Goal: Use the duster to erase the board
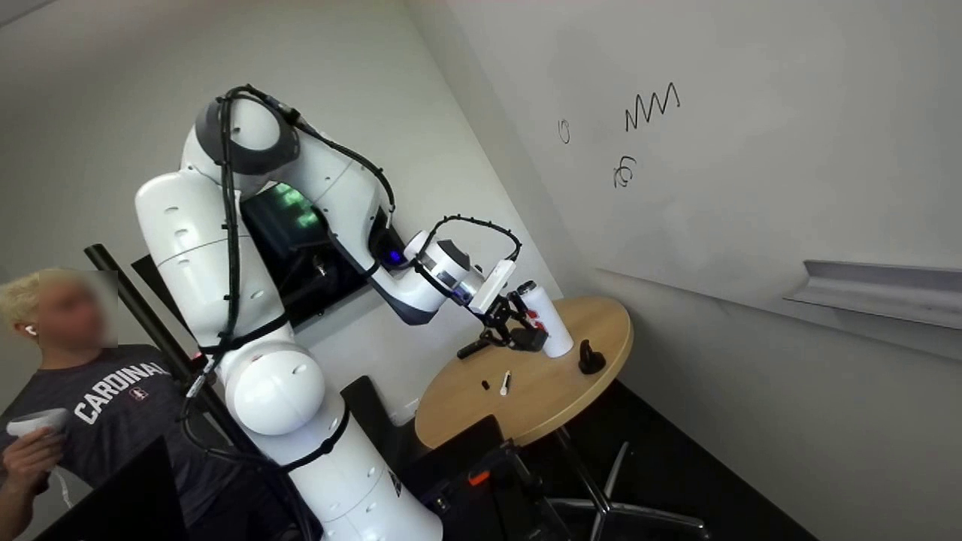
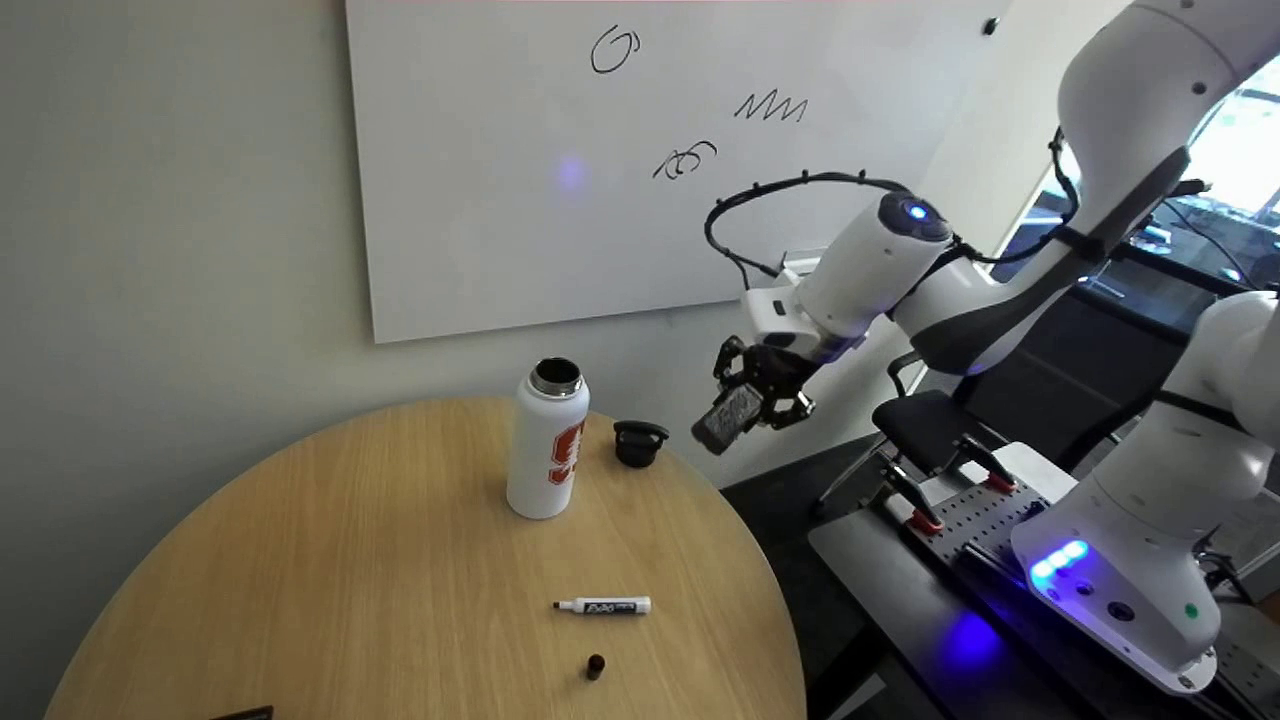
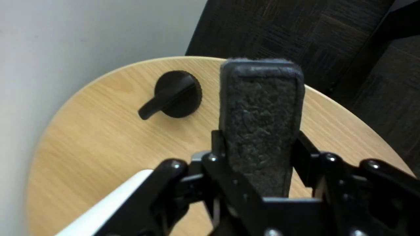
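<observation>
The duster (image 3: 262,114) is a black, flat, roughly rectangular block. My gripper (image 3: 257,147) is shut on its two long sides, and the duster sticks out past the fingertips. In both exterior views the gripper (image 1: 511,323) (image 2: 765,390) holds the duster (image 1: 530,340) (image 2: 728,418) in the air, tilted, near the table's edge. The board (image 1: 766,173) is the large whiteboard on the wall, and it also shows in an exterior view (image 2: 470,200). It bears a dark zigzag, a loop and a small scribble, and the duster is apart from it and below the marks.
A round wooden table (image 2: 400,560) carries a white bottle (image 2: 545,450), a black lid (image 2: 637,443), a marker (image 2: 605,606) and a small black cap (image 2: 595,667). A grey ledge (image 1: 887,289) juts from the board. A person (image 1: 128,406) stands behind the arm.
</observation>
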### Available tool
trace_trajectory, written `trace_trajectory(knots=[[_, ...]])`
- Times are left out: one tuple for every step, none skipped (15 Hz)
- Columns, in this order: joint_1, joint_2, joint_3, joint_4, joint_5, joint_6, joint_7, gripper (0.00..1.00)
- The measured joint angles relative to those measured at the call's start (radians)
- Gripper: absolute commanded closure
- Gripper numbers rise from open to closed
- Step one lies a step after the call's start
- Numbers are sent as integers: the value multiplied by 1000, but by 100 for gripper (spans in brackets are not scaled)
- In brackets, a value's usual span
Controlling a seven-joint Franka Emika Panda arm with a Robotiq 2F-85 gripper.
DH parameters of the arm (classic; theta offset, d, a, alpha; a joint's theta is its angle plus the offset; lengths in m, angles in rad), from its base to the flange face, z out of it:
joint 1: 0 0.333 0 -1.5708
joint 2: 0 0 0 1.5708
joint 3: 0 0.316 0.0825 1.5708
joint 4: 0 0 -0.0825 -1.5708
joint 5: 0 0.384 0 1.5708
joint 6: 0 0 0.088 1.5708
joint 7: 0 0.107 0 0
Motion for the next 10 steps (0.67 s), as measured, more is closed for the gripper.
trace_trajectory(knots=[[1,-44,-3,-17,-19,-15,37,48],[3,-77,-3,-33,-23,-28,54,48],[4,-98,-3,-45,-23,-34,59,48],[5,-107,-3,-52,-23,-35,65,48],[5,-108,-3,-55,-23,-35,66,73],[5,-108,-3,-56,-23,-35,66,73],[-4,-107,8,-56,-23,-35,66,73],[-9,-107,12,-53,-25,-33,78,73],[-9,-110,9,-41,-45,-26,127,73],[-9,-117,7,-23,-63,-22,177,73]])
